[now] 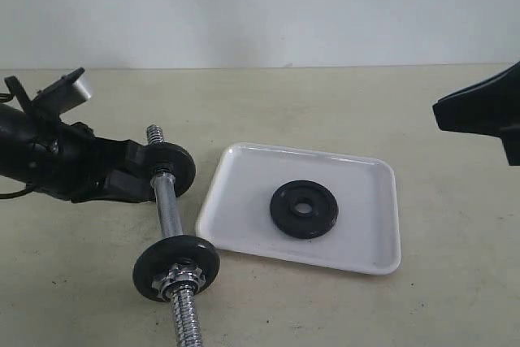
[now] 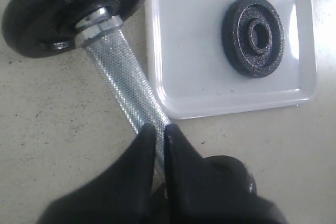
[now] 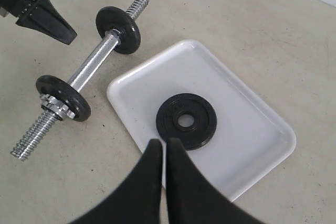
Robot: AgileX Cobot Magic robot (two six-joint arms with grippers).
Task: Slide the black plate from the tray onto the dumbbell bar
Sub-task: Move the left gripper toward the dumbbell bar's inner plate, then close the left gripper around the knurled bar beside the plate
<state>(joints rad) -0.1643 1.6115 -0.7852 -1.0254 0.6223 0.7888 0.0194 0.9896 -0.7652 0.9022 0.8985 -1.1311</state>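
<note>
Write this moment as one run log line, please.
black plate: flat in tray | dumbbell bar: beside tray | left gripper: shut, near bar | right gripper: shut, empty

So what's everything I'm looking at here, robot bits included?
black plate: one, black, lying flat in the tray
tray: one, white, on the table, right of the bar
dumbbell bar: one, chrome, lying on the table
fitted discs: two, black, one toward each end of the bar
collar nut: one, silver, against the nearer disc
table: one, beige
left gripper: one, black, shut, by the bar
right gripper: one, black, shut, raised at the right
</note>
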